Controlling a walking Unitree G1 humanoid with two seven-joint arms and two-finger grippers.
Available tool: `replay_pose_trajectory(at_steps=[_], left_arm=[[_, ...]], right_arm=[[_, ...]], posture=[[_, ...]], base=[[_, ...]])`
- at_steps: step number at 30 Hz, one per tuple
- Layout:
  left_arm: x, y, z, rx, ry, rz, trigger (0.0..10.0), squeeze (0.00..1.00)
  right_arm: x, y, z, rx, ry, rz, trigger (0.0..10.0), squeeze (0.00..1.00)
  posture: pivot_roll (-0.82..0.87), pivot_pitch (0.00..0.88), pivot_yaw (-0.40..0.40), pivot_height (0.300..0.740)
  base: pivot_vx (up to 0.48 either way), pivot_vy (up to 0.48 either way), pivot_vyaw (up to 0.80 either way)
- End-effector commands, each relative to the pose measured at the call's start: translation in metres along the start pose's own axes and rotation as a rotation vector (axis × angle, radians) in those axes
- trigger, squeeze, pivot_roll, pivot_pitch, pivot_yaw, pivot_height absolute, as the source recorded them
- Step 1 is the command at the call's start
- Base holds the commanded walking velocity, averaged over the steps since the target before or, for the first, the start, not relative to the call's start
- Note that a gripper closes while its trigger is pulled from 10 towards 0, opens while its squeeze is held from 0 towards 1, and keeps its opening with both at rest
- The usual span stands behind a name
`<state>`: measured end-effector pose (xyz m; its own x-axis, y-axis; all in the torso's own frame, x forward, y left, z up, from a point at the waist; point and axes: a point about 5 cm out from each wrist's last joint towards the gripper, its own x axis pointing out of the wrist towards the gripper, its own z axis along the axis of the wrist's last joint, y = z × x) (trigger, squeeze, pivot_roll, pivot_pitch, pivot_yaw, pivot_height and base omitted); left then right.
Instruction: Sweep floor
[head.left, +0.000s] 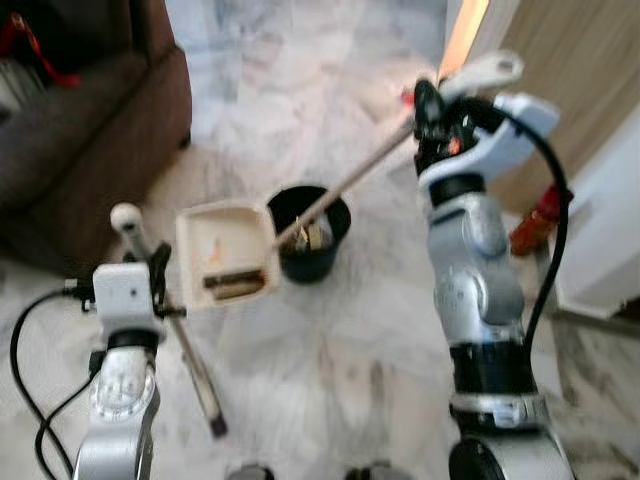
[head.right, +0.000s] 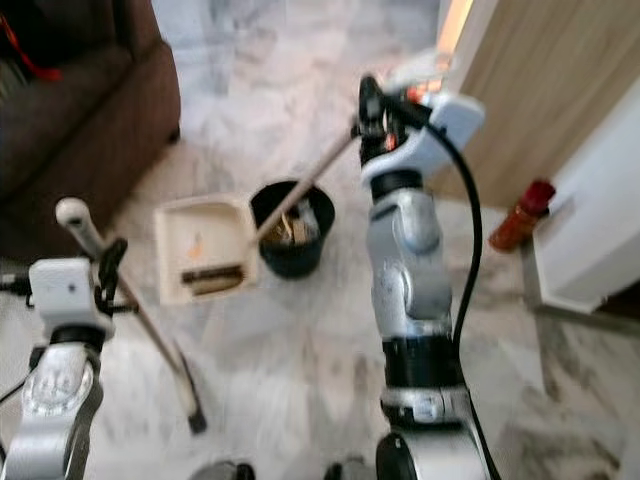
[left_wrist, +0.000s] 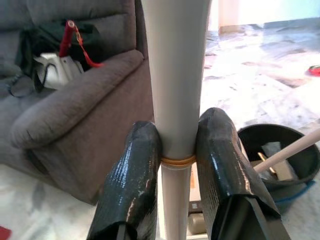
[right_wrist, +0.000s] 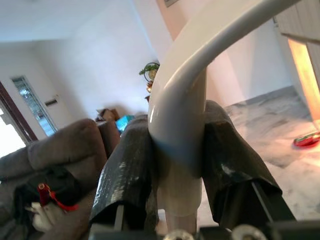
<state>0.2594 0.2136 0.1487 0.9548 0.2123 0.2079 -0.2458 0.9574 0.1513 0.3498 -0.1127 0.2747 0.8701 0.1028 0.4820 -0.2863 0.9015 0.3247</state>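
**A:** Left hand (left_wrist: 177, 165) clamped on the broom handle (left_wrist: 176, 75), black fingers (left_wrist: 131, 185) pressed to either side just above a thin yellow band. Held low on the robot's left, rounded handle tip (head.left: 126, 216) sticking up, shaft slanting down to a dark end (head.left: 217, 428) on the floor.

**B:** And the right one?

**A:** Right hand (right_wrist: 176, 165) up high, squeezed shut around the curved white grip of the dustpan handle (right_wrist: 185, 100). From there a long pale pole (head.left: 345, 185) running down and to the left, across the black bin (head.left: 309, 232) to the dustpan.

**B:** Dustpan itself?

**A:** Cream-coloured pan (head.left: 227, 253) tipped up just beside the bin, touching its rim or near enough; hard to say with the blur. Something brownish sitting along the lower edge of the pan (head.left: 234, 284), plus a small orange fleck higher up. Some pale scraps inside the bin too (head.left: 313, 236), can't make out what.

**B:** Rest of the room?

**A:** White and grey marble floor (head.left: 330, 360) everywhere. Dark brown sofa (head.left: 90, 130) off to the left with a bag and a red strap (left_wrist: 75, 42) on the seat. Wooden panel wall (head.left: 580, 70) on the right, red bottle-like thing (head.left: 535, 222) down on the floor near it, beside a white cabinet (head.left: 615, 230). Black cable (head.left: 30, 360) looping by the left arm.
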Motion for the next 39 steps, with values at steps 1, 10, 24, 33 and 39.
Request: replay_pose_trajectory(at_steps=[1, 10, 24, 33, 39], left_arm=[[0.0009, -0.0004, 0.0076, 0.004, -0.038, -0.002, 10.0, 0.0], [0.0007, 0.0, 0.0081, 0.004, -0.042, 0.003, 10.0, 0.0], [0.0004, -0.0003, 0.0083, 0.005, -0.045, 0.001, 10.0, 0.0], [0.0012, -0.0016, 0.0083, 0.003, -0.048, -0.012, 10.0, 0.0], [0.0012, -0.0029, 0.0091, 0.001, -0.052, -0.017, 10.0, 0.0]], right_arm=[[0.0026, -0.0016, 0.017, 0.004, -0.078, -0.011, 10.0, 0.0], [0.0027, -0.0003, 0.0159, 0.002, -0.074, -0.011, 10.0, 0.0], [0.0033, 0.0022, 0.0191, 0.005, -0.096, -0.007, 10.0, 0.0], [0.0013, 0.0016, 0.0189, 0.018, -0.101, -0.012, 10.0, 0.0], [0.0003, 0.0026, 0.0209, 0.017, -0.112, -0.004, 10.0, 0.0]], posture=[[0.0, 0.205, -0.018, 0.74], [0.0, 0.197, -0.022, 0.74], [0.0, 0.172, -0.021, 0.74], [0.0, 0.149, -0.012, 0.74], [0.0, 0.141, -0.009, 0.74]], base=[[0.334, 0.0, 0.0], [0.334, 0.0, 0.0], [0.333, 0.0, 0.0], [0.333, 0.0, 0.0], [0.334, 0.0, 0.0]])
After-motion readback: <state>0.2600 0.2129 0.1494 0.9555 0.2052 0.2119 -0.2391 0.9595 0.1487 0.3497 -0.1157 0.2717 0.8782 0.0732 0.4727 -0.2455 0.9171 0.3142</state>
